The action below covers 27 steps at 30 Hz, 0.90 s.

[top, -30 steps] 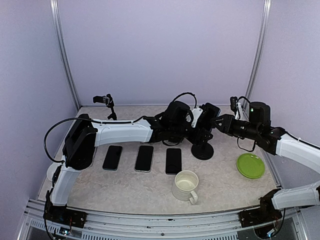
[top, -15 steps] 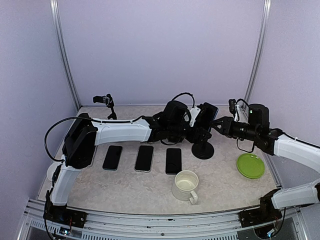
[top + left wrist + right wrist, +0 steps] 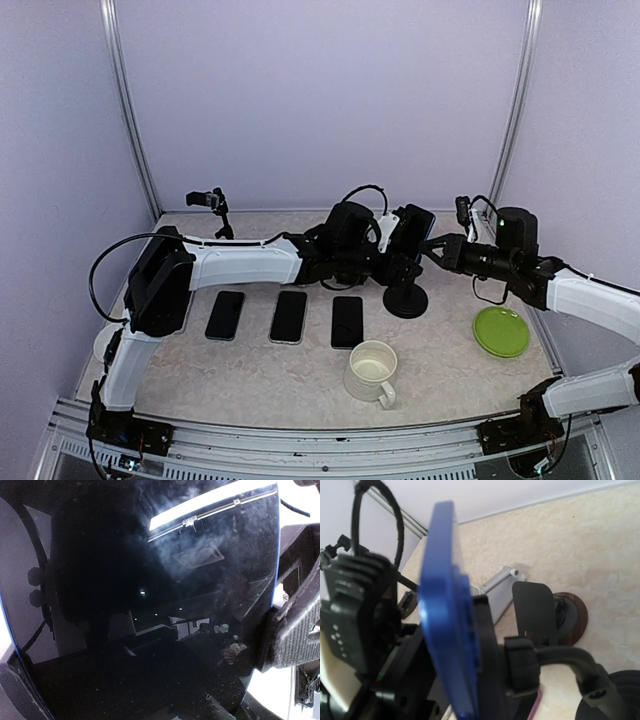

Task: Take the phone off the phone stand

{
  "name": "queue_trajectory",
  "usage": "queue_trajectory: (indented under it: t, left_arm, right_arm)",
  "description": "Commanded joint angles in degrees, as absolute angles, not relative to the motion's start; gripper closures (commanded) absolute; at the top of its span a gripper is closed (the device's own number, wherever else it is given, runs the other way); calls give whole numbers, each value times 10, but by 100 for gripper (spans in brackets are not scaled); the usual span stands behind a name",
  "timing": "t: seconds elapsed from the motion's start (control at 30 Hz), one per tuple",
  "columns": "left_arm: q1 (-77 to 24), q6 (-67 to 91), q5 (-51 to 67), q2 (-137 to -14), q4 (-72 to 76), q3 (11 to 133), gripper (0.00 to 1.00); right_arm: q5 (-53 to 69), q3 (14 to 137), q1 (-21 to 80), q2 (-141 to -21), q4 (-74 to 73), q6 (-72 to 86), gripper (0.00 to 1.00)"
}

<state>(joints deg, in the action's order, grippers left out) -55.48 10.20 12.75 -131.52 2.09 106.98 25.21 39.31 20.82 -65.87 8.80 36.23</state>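
Blue-cased phone (image 3: pixel 150 580) sits in black round-based stand (image 3: pixel 405 300); left gripper (image 3: pixel 152 660) pinches its side edges, apparently firmly. Right gripper (image 3: pixel 432 250), at stand's three o'clock: closure indiscernible. Lifting clear remains.

Nothing legible shows in any view. The phone (image 3: pixel 150 605) fills the left wrist view with a dark, glossy screen carrying only reflections. Its blue edge in the right wrist view bears no readable mark.
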Motion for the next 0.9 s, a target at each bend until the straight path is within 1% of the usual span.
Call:
queue_trajectory:
  t: [0.0,0.2,0.53,0.67,0.8,0.87]
  left_arm:
    - [-524,127,66,-1293,11,1052,61]
    - [-492,149,37,-1283,15,1029,64]
    - [-465,157,20,-1274,14,1021,66]
    - [-460,166,44,-1267,24,1017,68]
    - [-464,163,61,-1253,32,1012,67]
    - [-465,165,92,-1242,51,1000,67]
  right_arm:
    - [244,385,195,-640,63,354,100]
    - [248,377,186,-629,50,345,100]
    - [261,379,171,-625,32,325,100]
    - [262,380,167,-629,29,322,100]
    - [264,376,167,-637,39,323,100]
    - [265,375,167,-643,45,326,100]
